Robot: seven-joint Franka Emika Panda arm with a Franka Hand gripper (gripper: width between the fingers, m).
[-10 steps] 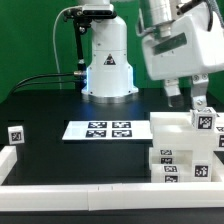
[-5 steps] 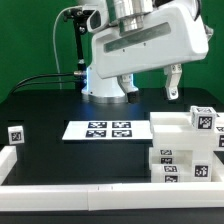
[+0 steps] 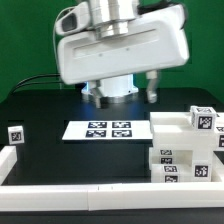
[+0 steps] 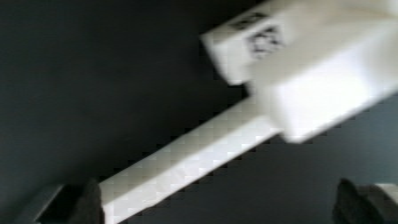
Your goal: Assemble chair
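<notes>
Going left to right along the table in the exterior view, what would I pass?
Small tagged white block → marker board → stacked white chair parts at the exterior view's right.

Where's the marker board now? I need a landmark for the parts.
In the exterior view, the marker board lies flat mid-table, just left of the stacked chair parts.
</notes>
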